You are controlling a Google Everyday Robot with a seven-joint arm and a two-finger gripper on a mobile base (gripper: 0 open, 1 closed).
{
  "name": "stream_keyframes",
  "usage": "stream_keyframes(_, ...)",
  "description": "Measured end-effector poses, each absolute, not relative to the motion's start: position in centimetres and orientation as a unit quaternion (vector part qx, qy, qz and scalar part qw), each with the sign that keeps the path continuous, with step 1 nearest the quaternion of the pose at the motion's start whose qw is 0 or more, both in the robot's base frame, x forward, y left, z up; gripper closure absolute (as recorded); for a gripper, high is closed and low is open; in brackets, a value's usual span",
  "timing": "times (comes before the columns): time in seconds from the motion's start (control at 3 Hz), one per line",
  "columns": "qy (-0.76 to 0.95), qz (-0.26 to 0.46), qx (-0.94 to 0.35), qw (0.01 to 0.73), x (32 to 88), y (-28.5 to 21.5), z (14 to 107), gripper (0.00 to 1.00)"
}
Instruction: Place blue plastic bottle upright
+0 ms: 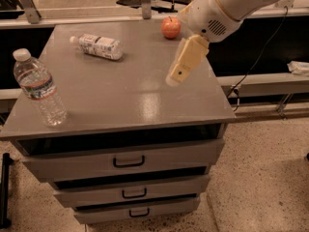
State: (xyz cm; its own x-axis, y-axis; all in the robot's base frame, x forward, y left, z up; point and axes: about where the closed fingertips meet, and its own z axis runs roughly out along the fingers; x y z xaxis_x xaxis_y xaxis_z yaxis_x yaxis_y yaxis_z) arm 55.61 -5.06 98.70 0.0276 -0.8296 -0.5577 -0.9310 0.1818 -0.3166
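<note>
Two bottles are on the gray cabinet (135,100). The blue plastic bottle (99,46) is the small one. It lies on its side near the back left, with its cap pointing left. The big bottle (38,88) stands at the front left, and a red apple (171,27) sits at the back. None of the job looks done yet. The gripper (175,77) hangs over the right side, well apart from the small bottle, and it holds nothing. It has to reach the bottle, grab it and stand it up. I cannot tell how wide the gripper is open, and the arm is cut off at the top
</note>
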Motion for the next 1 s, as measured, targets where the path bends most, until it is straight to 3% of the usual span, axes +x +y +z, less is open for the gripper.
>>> stream_keyframes(1.0, 0.696, 0.153, -0.561, 0.421, 66.1, 7.0, 99.3, 0.00)
